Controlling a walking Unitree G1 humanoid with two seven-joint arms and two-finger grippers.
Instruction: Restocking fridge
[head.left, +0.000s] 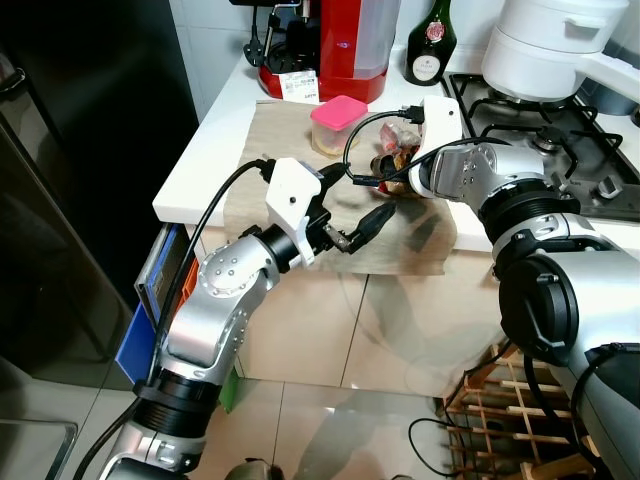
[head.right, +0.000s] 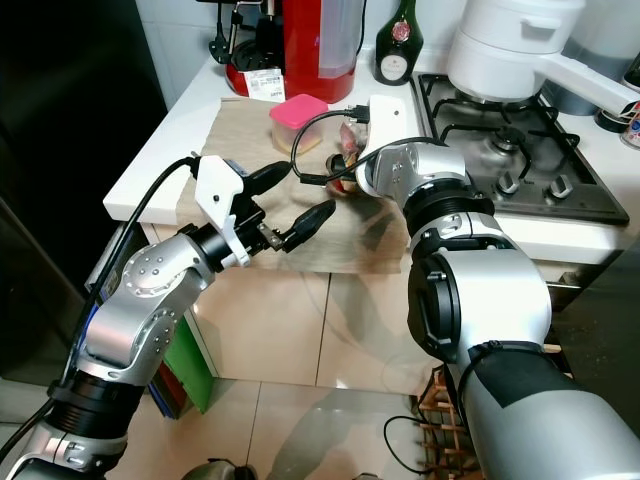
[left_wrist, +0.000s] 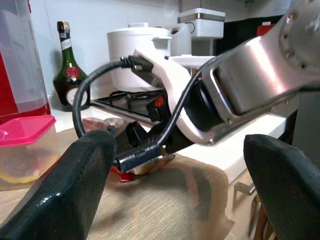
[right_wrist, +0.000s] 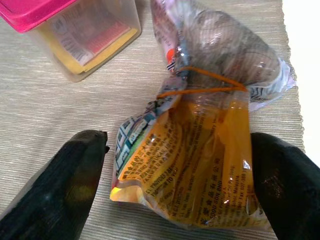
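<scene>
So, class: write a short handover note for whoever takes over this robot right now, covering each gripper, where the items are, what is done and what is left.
Right gripper: open, fingers either side of the plastic bag on the mat, not yet closed on it.
Left gripper: open, holding nothing, over the mat's front edge.
Pink-lidded tub: on the mat, behind the bag.
Fridge: the dark unit to the robot's left.
Done: nothing stocked yet, judging by both items on the counter.
Left: grip the bag, carry it to the fridge, then probably the tub.

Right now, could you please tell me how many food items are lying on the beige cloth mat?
2: a clear plastic box with a pink lid at the mat's back, and a rubber-banded orange plastic food bag between the right hand's open fingers. Others may be hidden behind the arm.
</scene>
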